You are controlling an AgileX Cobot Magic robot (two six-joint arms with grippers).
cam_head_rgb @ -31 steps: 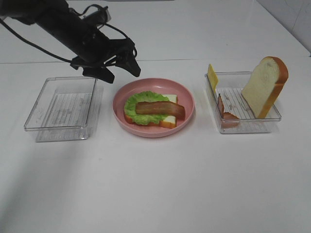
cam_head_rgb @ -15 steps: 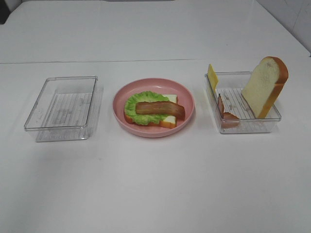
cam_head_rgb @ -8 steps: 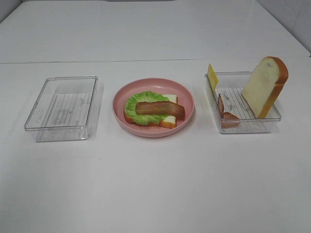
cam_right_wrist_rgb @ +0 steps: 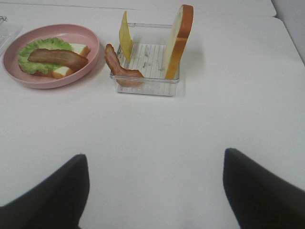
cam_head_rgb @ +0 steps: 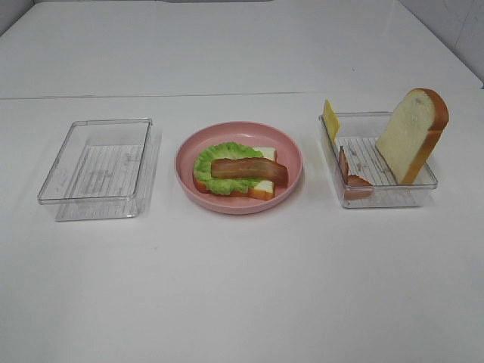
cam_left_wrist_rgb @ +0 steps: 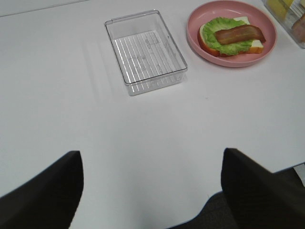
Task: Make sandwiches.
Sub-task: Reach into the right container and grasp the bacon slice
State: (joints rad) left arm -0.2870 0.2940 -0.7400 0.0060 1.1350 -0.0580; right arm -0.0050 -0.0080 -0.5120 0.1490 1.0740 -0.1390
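The open-faced sandwich [cam_head_rgb: 240,171] lies on the pink plate [cam_head_rgb: 293,153]: a bread slice, a green lettuce leaf [cam_head_rgb: 214,159] and a brown bacon strip [cam_head_rgb: 250,168] on top. The right clear tray [cam_head_rgb: 382,198] holds an upright bread slice [cam_head_rgb: 413,133], a yellow cheese square [cam_head_rgb: 330,119] and another bacon strip [cam_head_rgb: 352,180]. Neither arm shows in the exterior view. My left gripper [cam_left_wrist_rgb: 151,191] is open, far back from the sandwich [cam_left_wrist_rgb: 231,37]. My right gripper [cam_right_wrist_rgb: 155,191] is open too, well short of the bread [cam_right_wrist_rgb: 178,40], cheese [cam_right_wrist_rgb: 125,36] and bacon [cam_right_wrist_rgb: 120,66].
An empty clear tray [cam_head_rgb: 91,200] stands left of the plate, also seen as the ribbed tray [cam_left_wrist_rgb: 145,52] in the left wrist view. The white table spreads wide in front of all three containers. A seam crosses the table behind them.
The left arm, which hung over the empty tray and plate two seconds ago, has withdrawn out of the exterior view. The food and trays have not moved.
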